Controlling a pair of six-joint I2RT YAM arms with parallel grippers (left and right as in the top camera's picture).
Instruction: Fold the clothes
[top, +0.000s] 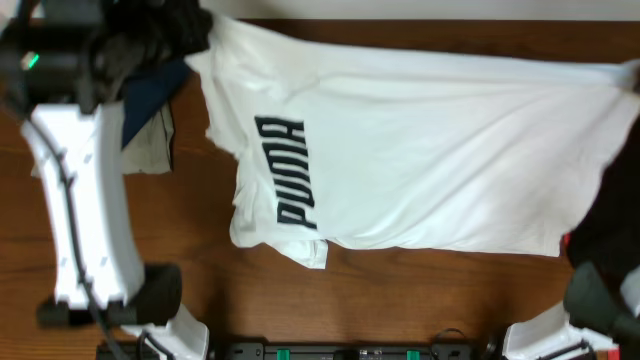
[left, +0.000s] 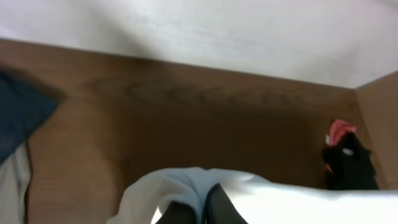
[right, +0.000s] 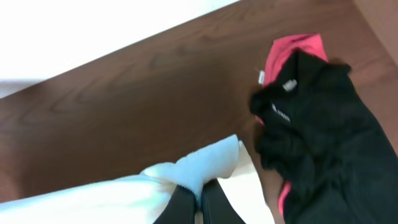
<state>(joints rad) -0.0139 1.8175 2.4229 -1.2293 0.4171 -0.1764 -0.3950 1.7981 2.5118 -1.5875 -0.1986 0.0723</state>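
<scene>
Large white short-sleeved T-shirt (top: 430, 150) hangs from both pincers above the far half of the brown wooden worktop (top: 200, 280), from the far-left corner across to the right edge. Printed side up. Black block lettering (top: 285, 175) is on the shirt's left part, turned sideways. Near-left corner of the shirt is doubled into a small fold. Creases fan out from the shirt's far-right end.

Left pincer (left: 200, 210) is at the far-left corner of the worktop. Its fingers (left: 180, 214) are almost together, pinching a bunched bit of the white shirt fabric.

Right pincer (right: 198, 208) is near the far-right corner. Its dark fingers (right: 214, 208) are drawn close, clamped on a pointed white corner of the shirt. The shirt's far side runs stretched between the two pincers along the far edge.

Navy blue folded garment (top: 150, 85) is by the far-left corner, just beside the shirt's left side and partly under the left arm (top: 80, 200). Beige folded garment (top: 150, 145) touches the navy one on its near side. Cannot tell which of the two lies on top.

Black crumpled garment with pink-red trim (right: 317, 124) sits at the right edge, just beside the shirt's right end. In the overhead view it is mostly cut off.

The white left arm runs along the left edge from the near-left corner. Right arm (top: 600, 295) shows only at the near-right corner.
</scene>
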